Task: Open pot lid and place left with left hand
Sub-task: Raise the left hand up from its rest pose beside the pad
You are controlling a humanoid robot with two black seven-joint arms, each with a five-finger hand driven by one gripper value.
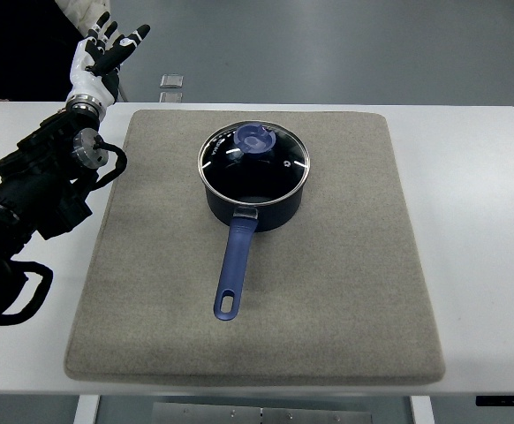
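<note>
While the lid [254, 159] sits shut on the pot [253, 199] at mid-mat [345, 291], the left hand [102, 55] hovers fingers spread, empty, well off to the pot's far left; the handle [234, 269] points toward the robot.

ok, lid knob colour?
Blue, matching the pot handle. The knob sits off-centre on the glass lid; the top view shows it clearly.

Bright, even overhead light; white counter [478, 221] nearly overexposed, small glints on the glass lid [275, 163], soft shadows, sharp focus.
</note>
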